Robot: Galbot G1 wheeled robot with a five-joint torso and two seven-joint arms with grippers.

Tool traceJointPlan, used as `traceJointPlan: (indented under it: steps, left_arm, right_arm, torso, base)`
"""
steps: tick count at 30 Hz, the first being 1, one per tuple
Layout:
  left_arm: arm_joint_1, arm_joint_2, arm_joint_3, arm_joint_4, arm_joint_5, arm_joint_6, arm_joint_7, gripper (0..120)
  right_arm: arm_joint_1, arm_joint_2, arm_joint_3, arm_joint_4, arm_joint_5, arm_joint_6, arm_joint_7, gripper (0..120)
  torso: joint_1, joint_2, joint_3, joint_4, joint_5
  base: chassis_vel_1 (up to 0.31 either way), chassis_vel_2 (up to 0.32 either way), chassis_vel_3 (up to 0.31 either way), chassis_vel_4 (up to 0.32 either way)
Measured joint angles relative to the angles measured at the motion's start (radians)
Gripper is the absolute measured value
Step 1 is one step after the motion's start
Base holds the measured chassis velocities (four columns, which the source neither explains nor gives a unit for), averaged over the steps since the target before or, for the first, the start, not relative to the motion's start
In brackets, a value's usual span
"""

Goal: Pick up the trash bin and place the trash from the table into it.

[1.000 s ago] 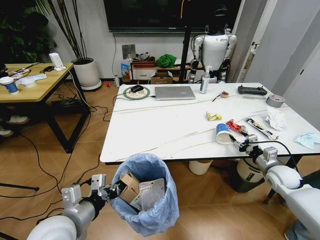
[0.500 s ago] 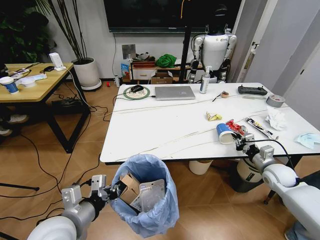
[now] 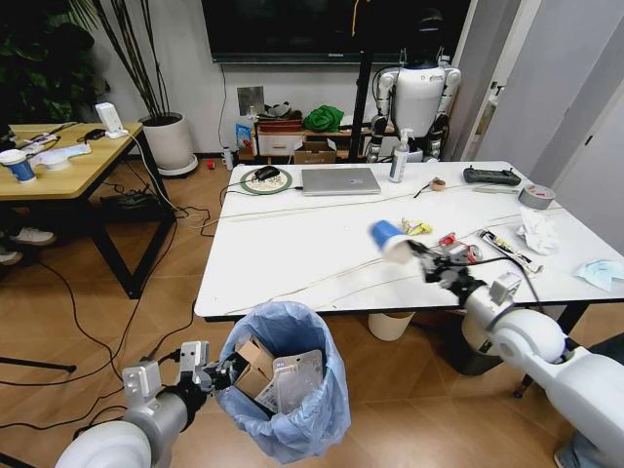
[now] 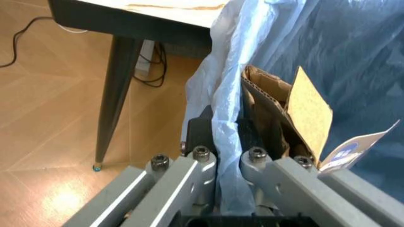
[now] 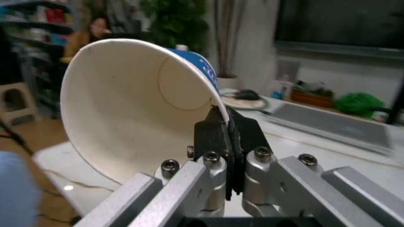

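Note:
The trash bin [image 3: 292, 395], lined with a baggy light-blue bag, stands on the floor in front of the table [image 3: 292, 263]. My left gripper [image 3: 216, 373] is shut on its rim; its fingers [image 4: 202, 153] pinch the bag [image 4: 221, 118] beside a cardboard packet [image 4: 277, 109]. The right gripper [image 3: 421, 255] is shut on the rim of the blue-white paper cup [image 3: 387, 237], held on its side above the table's front part. The cup [image 5: 132, 109] opens toward the wrist camera. A yellow wrapper [image 3: 417, 228], crushed red can [image 3: 453, 242], white tissue [image 3: 538, 232] and pale-blue tissue [image 3: 597, 273] lie on the table.
A silver laptop [image 3: 341, 180], spray bottle [image 3: 399, 156], black controller [image 3: 490, 175] and grey tape roll [image 3: 536, 196] sit toward the table's far side. A cream bucket [image 3: 390, 325] stands under the table. A wood-topped desk [image 3: 68, 161] is at left, with cables on the floor.
My right gripper has lifted the paper cup off the table's front right edge and carried it up and to the left. The left arm and the bin have stayed put.

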State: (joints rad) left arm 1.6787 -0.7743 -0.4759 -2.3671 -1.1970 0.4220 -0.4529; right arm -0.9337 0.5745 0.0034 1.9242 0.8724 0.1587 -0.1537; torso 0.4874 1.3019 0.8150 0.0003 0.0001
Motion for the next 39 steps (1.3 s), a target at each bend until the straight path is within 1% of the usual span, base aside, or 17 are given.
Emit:
traceJointPlan:
  steps: [1,2,5,8,17,25,28,30,31,32,37,38,39]
  left_arm:
    - [-0.006,0.004,0.002,0.002,-0.003,0.000,0.000,0]
    - [-0.006,0.004,0.002,0.002,-0.003,0.000,0.000,0]
    - [-0.015,0.010,0.007,0.007,-0.010,0.000,0.001,0]
    - [-0.018,0.011,0.011,0.011,-0.012,0.000,0.002,0]
    - [-0.020,0.020,0.008,0.010,-0.023,0.000,0.006,0]
    - [-0.019,0.020,0.006,0.003,-0.024,0.000,0.013,0]
    - [-0.016,0.018,0.004,-0.001,-0.024,0.000,0.013,0]
    - [-0.015,0.017,0.003,-0.002,-0.025,0.000,0.013,0]
    - [-0.016,0.016,0.003,-0.009,-0.037,0.000,0.013,0]
    - [-0.016,0.016,0.003,-0.009,-0.037,0.000,0.013,0]
    - [-0.010,0.015,0.010,-0.015,-0.047,0.001,0.017,0]
    - [-0.009,0.015,0.010,-0.015,-0.047,0.001,0.017,0]
    - [-0.009,0.015,0.011,-0.016,-0.050,0.001,0.017,0]
  right_arm:
    - [0.000,-0.012,-0.012,0.036,0.008,0.004,-0.012,0]
    - [0.000,-0.012,-0.012,0.036,0.008,0.004,-0.012,0]
    - [-0.003,-0.046,-0.042,0.143,0.041,0.007,-0.041,0]
    - [0.005,-0.071,-0.084,0.218,0.067,0.008,-0.070,0]
    - [0.007,-0.117,-0.126,0.247,0.057,0.030,-0.186,0]
    - [0.000,-0.132,-0.158,0.240,-0.002,0.051,-0.246,0]
    - [-0.005,-0.130,-0.163,0.240,-0.024,0.051,-0.247,0]
    - [-0.005,-0.127,-0.165,0.235,-0.039,0.051,-0.248,4]
    - [-0.005,-0.125,-0.165,0.223,-0.050,0.050,-0.248,10]
    - [-0.005,-0.125,-0.165,0.223,-0.050,0.050,-0.248,10]
    - [-0.017,-0.120,-0.166,0.205,-0.070,0.052,-0.250,32]
    - [-0.017,-0.120,-0.166,0.204,-0.070,0.052,-0.250,32]
    - [-0.018,-0.119,-0.165,0.201,-0.071,0.052,-0.250,40]
  torso:
    - [0.000,0.000,0.000,0.0000,0.0000]
    - [0.000,0.000,0.000,0.0000,0.0000]
    - [0.000,0.000,0.000,-0.0006,-0.0006]
    - [0.000,0.000,0.000,-0.0004,-0.0003]
    - [0.000,0.000,0.000,-0.0004,-0.0002]
    - [0.000,0.000,0.000,-0.0004,-0.0001]
    - [0.000,0.000,0.000,-0.0004,-0.0001]
    - [0.000,0.000,0.000,-0.0004,-0.0001]
    - [0.000,0.000,0.000,-0.0004,-0.0001]
    - [0.000,0.000,0.000,-0.0004,-0.0001]
    - [0.000,0.000,0.000,-0.0004,-0.0001]
    - [0.000,0.000,0.000,-0.0004,-0.0001]
    - [0.000,0.000,0.000,-0.0004,-0.0001]
  base:
    - [0.000,0.000,0.000,0.000]
    - [0.000,0.000,0.000,0.000]
    - [0.000,0.000,0.000,0.000]
    - [0.000,0.000,0.000,0.000]
    - [0.000,0.000,0.000,0.000]
    - [0.000,0.000,0.000,0.000]
    - [0.000,0.000,0.000,0.000]
    - [0.000,0.000,0.000,0.000]
    - [0.000,0.000,0.000,0.000]
    - [0.000,0.000,0.000,0.000]
    - [0.000,0.000,0.000,0.000]
    - [0.000,0.000,0.000,0.000]
    - [0.000,0.000,0.000,0.000]
